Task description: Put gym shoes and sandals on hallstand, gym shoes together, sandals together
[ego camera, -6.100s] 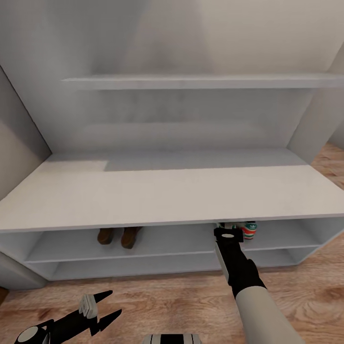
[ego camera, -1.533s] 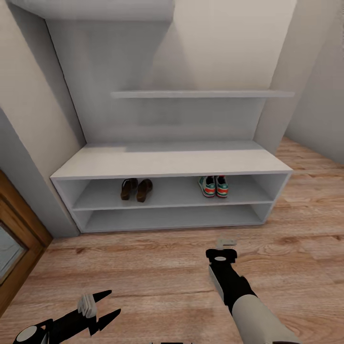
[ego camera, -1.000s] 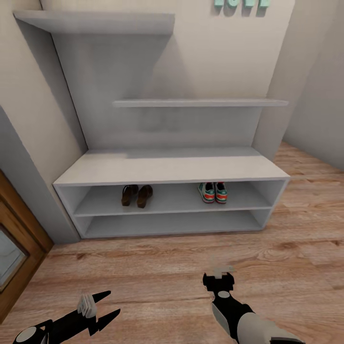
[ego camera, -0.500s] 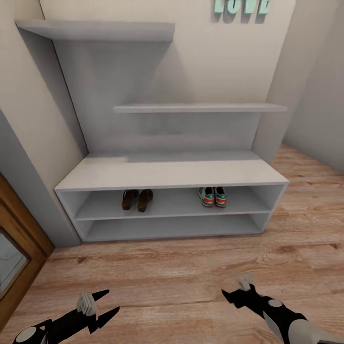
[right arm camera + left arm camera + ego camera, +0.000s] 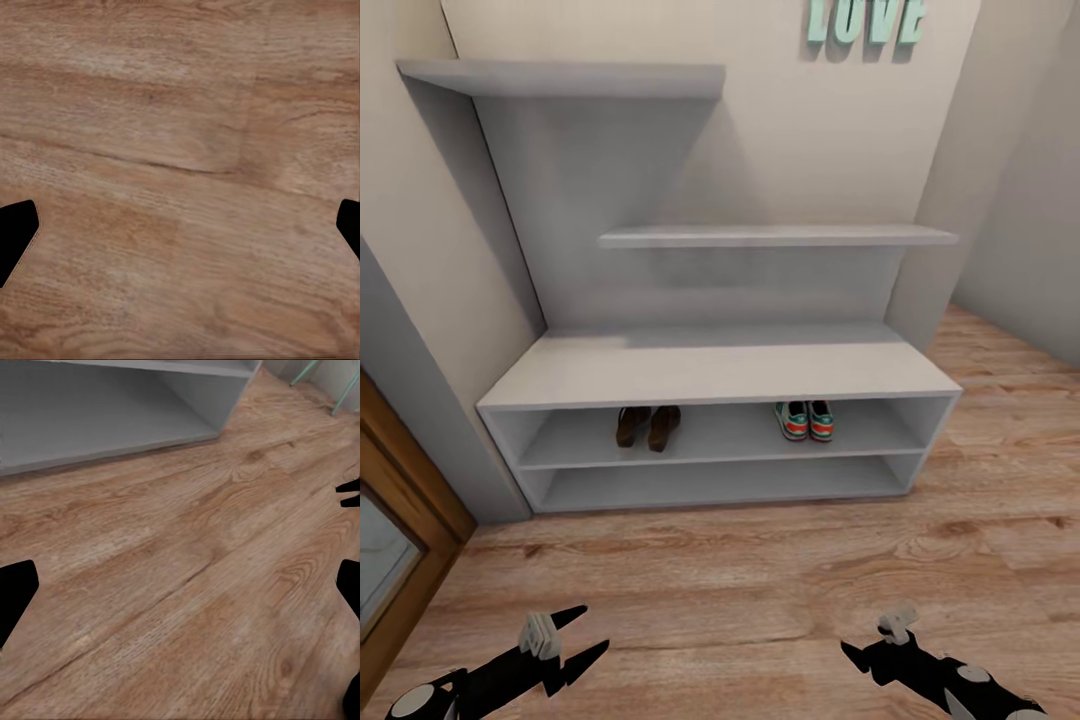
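Head view takes in the corridor floor [image 5: 740, 570], light brown wood-grain planks, and on it the hallstand [image 5: 720, 368], a pale grey-white bench unit against the wall with two open shelf levels under its top and stepped wall shelves above; mint "LOVE" letters [image 5: 865, 18] hang on the wall over it, and a wooden door frame [image 5: 400, 520] shows at the left edge

Both grippers hang low over bare floor, well apart from the hallstand and from each other, and neither holds or touches anything. The left gripper [image 5: 575, 638] has its two black fingers spread wide and points forward and toward the right. The right gripper [image 5: 875, 640] is also parted, pointing forward and toward the left; in the right wrist view its fingertips [image 5: 16, 232] sit at opposite edges with only planks between them

On the upper open shelf the two sandals [image 5: 648, 426] stand side by side in the left half, long axes running front to back. The two gym shoes [image 5: 806, 420] sit together in the right half of the same shelf, also lying front to back, well apart from the sandals
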You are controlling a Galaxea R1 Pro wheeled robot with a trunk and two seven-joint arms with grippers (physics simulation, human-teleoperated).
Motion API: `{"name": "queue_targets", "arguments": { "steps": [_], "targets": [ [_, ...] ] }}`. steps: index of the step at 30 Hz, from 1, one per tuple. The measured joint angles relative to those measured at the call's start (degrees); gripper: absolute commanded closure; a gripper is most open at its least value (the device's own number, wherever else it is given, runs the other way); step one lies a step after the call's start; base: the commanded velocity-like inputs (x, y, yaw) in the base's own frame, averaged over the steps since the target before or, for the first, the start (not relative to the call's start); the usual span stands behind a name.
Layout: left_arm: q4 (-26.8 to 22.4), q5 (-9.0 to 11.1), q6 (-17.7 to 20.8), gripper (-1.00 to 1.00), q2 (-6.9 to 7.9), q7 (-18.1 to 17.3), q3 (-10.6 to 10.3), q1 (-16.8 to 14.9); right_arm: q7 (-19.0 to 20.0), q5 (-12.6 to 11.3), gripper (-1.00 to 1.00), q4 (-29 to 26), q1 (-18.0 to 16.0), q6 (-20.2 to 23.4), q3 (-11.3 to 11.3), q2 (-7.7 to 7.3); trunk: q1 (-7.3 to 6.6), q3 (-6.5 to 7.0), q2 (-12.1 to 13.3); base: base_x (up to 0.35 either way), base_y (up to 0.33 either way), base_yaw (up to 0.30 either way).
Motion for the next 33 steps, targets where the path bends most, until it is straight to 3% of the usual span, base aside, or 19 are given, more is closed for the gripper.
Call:
{"name": "queue_targets", "arguments": {
  "steps": [6, 7, 18, 23, 33],
  "targets": [
    [0.0, 0.0, 0.0, -1.00, 0.04, 0.0, 0.6, 0.0, 0.1, -2.0, -1.00, 0.3, 2.7, 0.0, 0.1, 0.59, -1.32, 1.08, 2.4, 0.000, 0.000, 0.000],
    [0.0, 0.0, 0.0, -1.00, 0.03, 0.0, 0.7, 0.0, -0.1, -2.0, -1.00, 1.3, 3.8, 0.0, 0.4, 1.65, -1.54, 1.25, 2.8, 0.000, 0.000, 0.000],
    [0.0, 0.0, 0.0, -1.00, -0.03, 0.0, 0.6, 0.0, -3.3, -2.0, -1.00, 2.8, 6.7, -0.1, 0.1, 5.04, -3.95, 3.23, 7.2, 0.000, 0.000, 0.000],
    [0.0, 0.0, -0.1, -1.00, -0.04, 0.0, 0.6, 0.0, -4.4, -2.0, -1.00, 2.9, 8.1, -0.1, 0.1, 6.33, -3.96, 3.24, 7.2, 0.000, 0.000, 0.000],
    [0.0, 0.0, -0.1, -1.00, -0.04, 0.0, 0.6, 0.0, -4.8, -1.9, -1.00, 2.9, 9.6, -0.1, 0.0, 6.88, -3.96, 3.24, 7.2, 0.000, 0.000, 0.000]
  ]
}}
